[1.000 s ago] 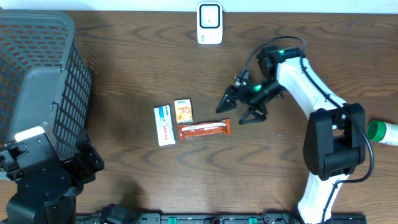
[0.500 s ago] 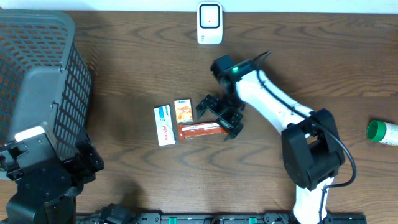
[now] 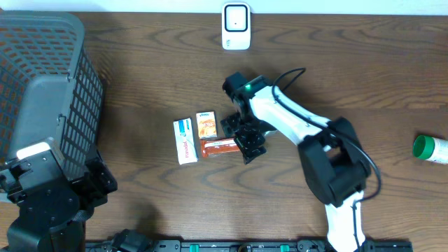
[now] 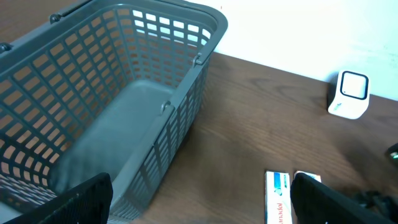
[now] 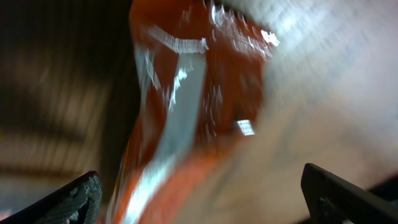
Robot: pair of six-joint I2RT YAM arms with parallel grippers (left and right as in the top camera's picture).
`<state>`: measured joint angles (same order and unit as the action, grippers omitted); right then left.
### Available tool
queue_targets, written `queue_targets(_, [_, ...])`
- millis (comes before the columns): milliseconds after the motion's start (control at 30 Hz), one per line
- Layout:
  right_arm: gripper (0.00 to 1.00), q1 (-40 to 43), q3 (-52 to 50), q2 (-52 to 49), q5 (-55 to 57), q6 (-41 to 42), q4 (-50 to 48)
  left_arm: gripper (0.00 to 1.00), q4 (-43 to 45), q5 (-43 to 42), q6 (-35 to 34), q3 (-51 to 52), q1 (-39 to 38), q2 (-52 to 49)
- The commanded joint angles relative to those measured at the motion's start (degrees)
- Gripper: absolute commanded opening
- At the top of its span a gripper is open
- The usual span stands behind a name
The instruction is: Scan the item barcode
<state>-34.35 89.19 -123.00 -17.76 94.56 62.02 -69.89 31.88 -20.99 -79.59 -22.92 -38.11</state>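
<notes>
At the centre of the table, the right gripper (image 3: 243, 138) has swung in from the right over the last second and now is over the right end of the orange snack bar (image 3: 218, 146). The bar lies where it did, just near of the small orange box (image 3: 206, 124) and right of the white box (image 3: 185, 141). The right wrist view, though blurred, shows the bar between the spread fingers, not yet pinched. The approach is still under way; closing on the bar is the likely next step, then carrying it to the scanner (image 3: 236, 26) at the far edge. The left gripper (image 4: 199, 193) stands spread beside the basket (image 4: 186, 74), holding nothing.
</notes>
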Motion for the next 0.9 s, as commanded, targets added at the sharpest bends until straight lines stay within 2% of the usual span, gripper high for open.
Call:
queue_targets(0, [0.96,0.1,-0.1,-3.7,1.6,-1.3,-2.2,0.91,0.1,0.5,-0.3,-0.5,0.2,0.1])
queue_targets(67, [0.95,0.0,-0.1,-4.5,1.7,-2.1,-3.5,0.91,0.1,0.5,-0.3,-0.5,0.2,0.1])
queue_targets(100, [0.92,-0.2,-0.1,-4.6,2.1,-2.1,-3.7,0.91,0.1,0.5,-0.3,-0.5,0.2,0.1])
queue_targets(300, [0.64,-0.2,-0.1,-4.6,6.7,-2.2,-4.2,0.91,0.1,0.5,-0.3,-0.5,0.2,0.1])
queue_targets(367, [0.65,0.0,-0.2,-4.6,7.3,-3.0,-3.7,0.91,0.0,0.5,-0.3,-0.5,0.2,0.1])
queue_targets(533, [0.85,0.0,-0.2,-4.6,9.1,-4.6,-2.0,0.91,0.1,0.5,-0.3,-0.5,0.2,0.1])
queue_targets(667, [0.75,0.1,-0.2,-4.6,9.3,-8.6,-2.0,0.91,0.0,0.5,-0.3,-0.5,0.2,0.1])
queue_targets(767, [0.71,0.0,-0.2,-4.6,9.0,-9.0,-2.0,0.92,0.0,0.5,-0.3,-0.5,0.2,0.1])
queue_targets(867, [0.59,-0.4,-0.2,-4.6,8.9,-9.0,-2.5,0.92,0.1,0.5,-0.3,-0.5,0.2,0.1])
